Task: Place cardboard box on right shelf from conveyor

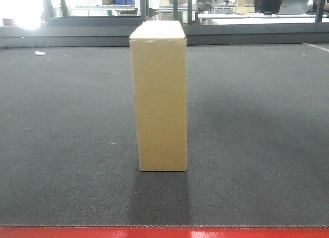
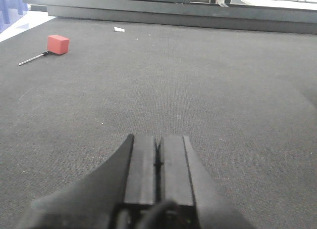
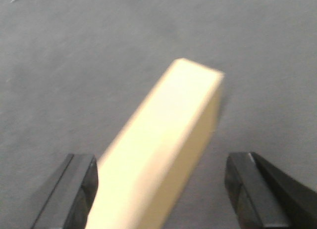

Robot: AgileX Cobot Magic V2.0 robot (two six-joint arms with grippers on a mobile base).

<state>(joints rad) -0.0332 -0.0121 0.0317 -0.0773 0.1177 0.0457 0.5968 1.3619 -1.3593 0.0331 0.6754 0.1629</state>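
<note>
Only right-wrist view shows right claw open above cardboard box.

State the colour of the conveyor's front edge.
Red; the front edge of the conveyor shows best in the exterior front-facing view.

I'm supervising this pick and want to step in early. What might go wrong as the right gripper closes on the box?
1. The cardboard box stands tall and narrow on the conveyor. The open right gripper is above its top, off-centre, so one finger may touch first and tip it.
2. The right wrist view is blurred, which suggests motion. Closing while moving could knock the box over.
</note>
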